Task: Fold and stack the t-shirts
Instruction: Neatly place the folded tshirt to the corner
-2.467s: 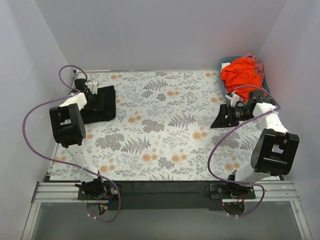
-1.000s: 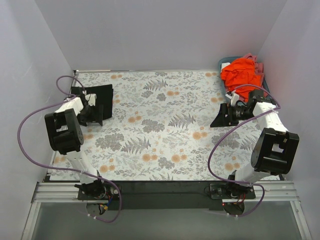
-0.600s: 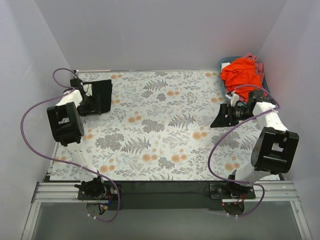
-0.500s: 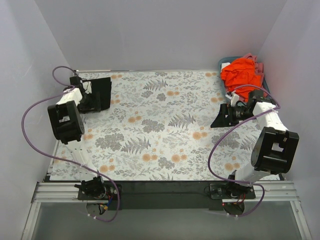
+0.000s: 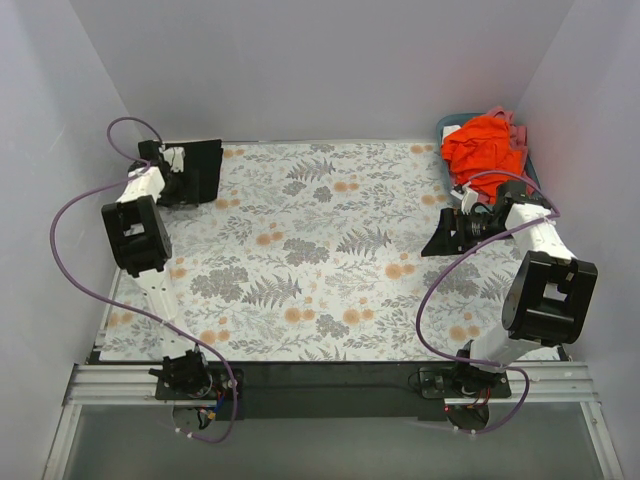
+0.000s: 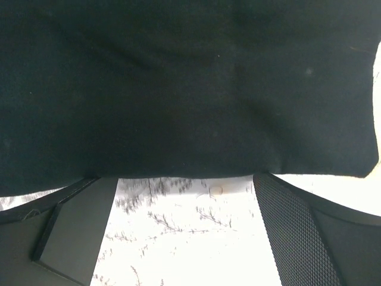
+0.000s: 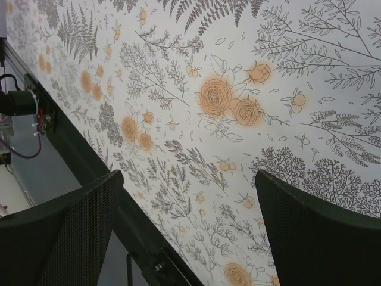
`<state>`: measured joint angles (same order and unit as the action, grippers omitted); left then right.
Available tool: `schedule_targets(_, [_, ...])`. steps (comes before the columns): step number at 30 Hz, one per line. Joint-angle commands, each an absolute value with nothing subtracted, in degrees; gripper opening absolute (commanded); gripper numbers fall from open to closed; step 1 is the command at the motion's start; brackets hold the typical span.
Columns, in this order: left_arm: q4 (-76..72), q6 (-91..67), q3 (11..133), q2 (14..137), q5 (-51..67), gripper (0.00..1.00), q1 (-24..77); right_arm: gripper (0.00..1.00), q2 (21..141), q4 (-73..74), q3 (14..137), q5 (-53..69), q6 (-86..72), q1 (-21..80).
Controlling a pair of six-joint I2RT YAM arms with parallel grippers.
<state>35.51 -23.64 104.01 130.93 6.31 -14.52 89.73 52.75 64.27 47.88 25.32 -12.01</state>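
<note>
Black t-shirt (image 5: 205, 175) tight in far-left corner of table (image 5: 330, 290)

Black shirt (image 6: 178, 89): cut off at top, L + R edges in left wrist view. Left pincer (image 6: 181, 182) touching it or not, can't tell. From above the arm covers part, folds unreadable. Pink cloth (image 5: 512, 122): only a sliver behind orange-red shirt (image 5: 485, 148), which hides most of basket (image 5: 446, 124). Right pincer (image 7: 187, 179) fingers cut by bottom edge.
</note>
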Motion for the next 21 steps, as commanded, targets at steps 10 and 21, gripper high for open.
schedule_targets(10, [40.3, -22.7, 116.2, 140.8, 6.6, 0.98, -14.5, 0.99, 91.0, 53.1, 65.3, 48.6, 25.5, -12.4])
schedule_targets(21, [48.5, -34.4, 115.6, 121.4, 14.8, 0.98, -14.6, 0.98, 90.3, 53.3, 74.3, 45.0, 26.5, -12.5])
